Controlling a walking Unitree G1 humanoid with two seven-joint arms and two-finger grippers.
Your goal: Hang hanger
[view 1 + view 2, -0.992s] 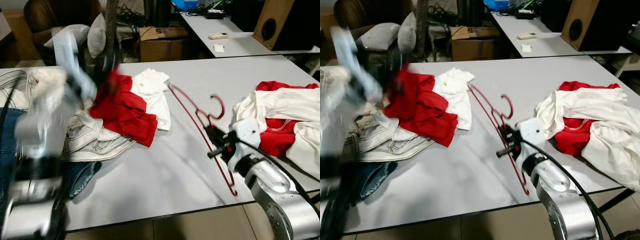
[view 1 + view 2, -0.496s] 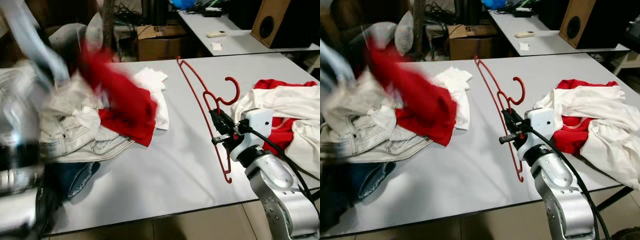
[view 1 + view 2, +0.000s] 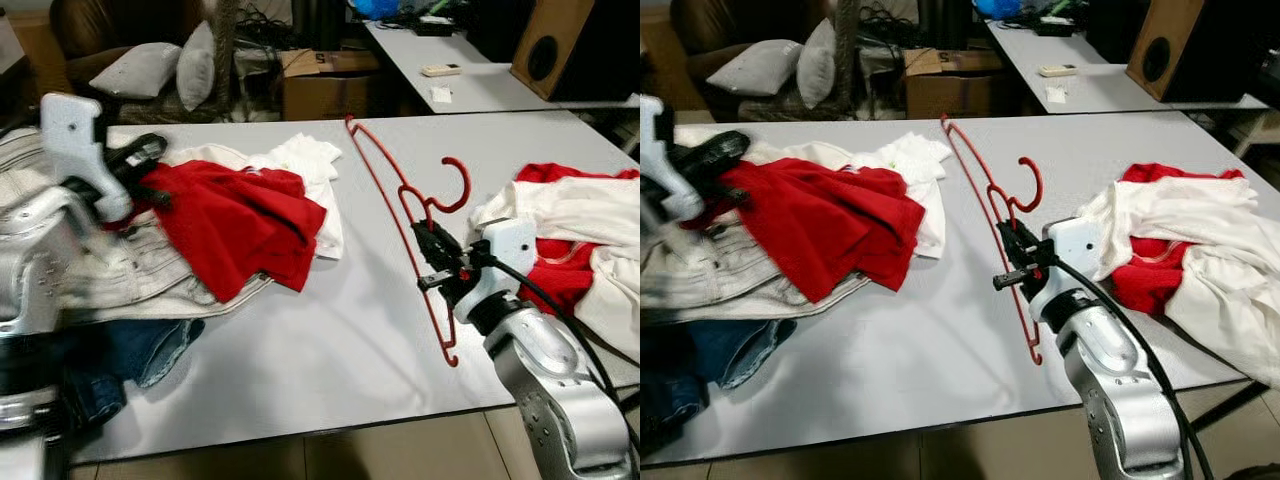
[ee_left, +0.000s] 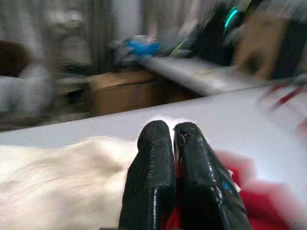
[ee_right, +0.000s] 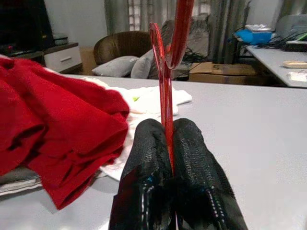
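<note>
The right gripper (image 3: 432, 262) was clamped on the red hanger (image 3: 400, 205), lifted above the table (image 3: 330, 340), while the left gripper (image 3: 150, 172) pinched the red shirt (image 3: 235, 225), probably to dress the hanger.

— What does the robot look like?
— Two rounded silver arms. The right arm (image 3: 545, 385) carries a white boxy wrist block and a black cable looping along it.
— And the grippers?
— The right gripper (image 5: 169, 143) has two long black fingers with a matte, grainy surface. The left gripper (image 4: 173, 136) matches, behind a white block on the left arm (image 3: 40, 240).
</note>
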